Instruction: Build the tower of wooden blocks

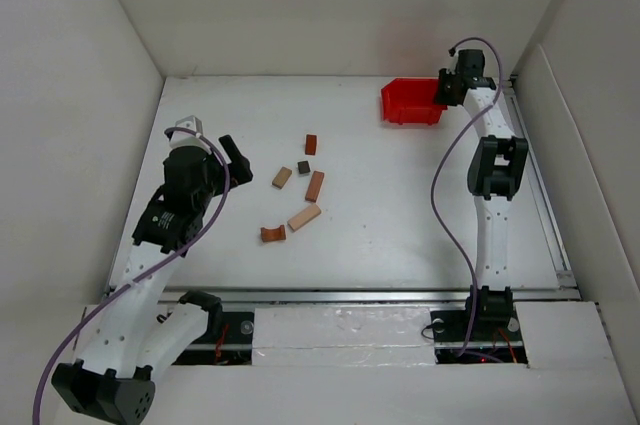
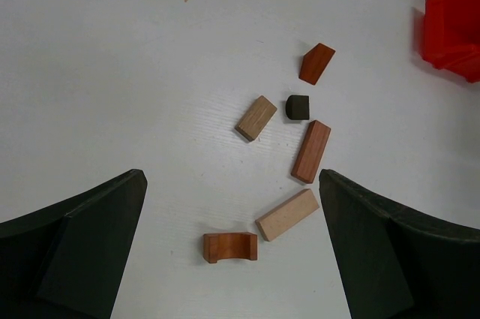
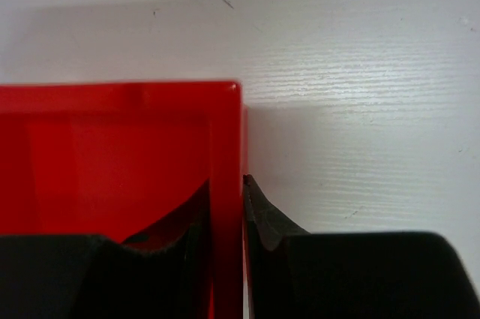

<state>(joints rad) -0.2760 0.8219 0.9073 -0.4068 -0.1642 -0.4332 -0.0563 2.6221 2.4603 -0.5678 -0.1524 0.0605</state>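
Several wood blocks lie loose on the white table, none stacked. A reddish arch (image 1: 273, 234) (image 2: 229, 247), a tan bar (image 1: 304, 217) (image 2: 288, 214), a reddish bar (image 1: 315, 186) (image 2: 311, 151), a short tan block (image 1: 282, 178) (image 2: 256, 118), a dark cube (image 1: 304, 167) (image 2: 297, 106) and a small reddish block (image 1: 311, 144) (image 2: 317, 63). My left gripper (image 1: 236, 157) (image 2: 232, 251) is open and empty, hovering above the table left of the blocks. My right gripper (image 1: 442, 91) (image 3: 225, 221) is shut on the right wall of the red bin (image 1: 410, 102) (image 3: 112, 154).
The red bin also shows at the far right of the left wrist view (image 2: 453, 32). White walls enclose the table on the left, back and right. A metal rail (image 1: 340, 295) runs along the near edge.
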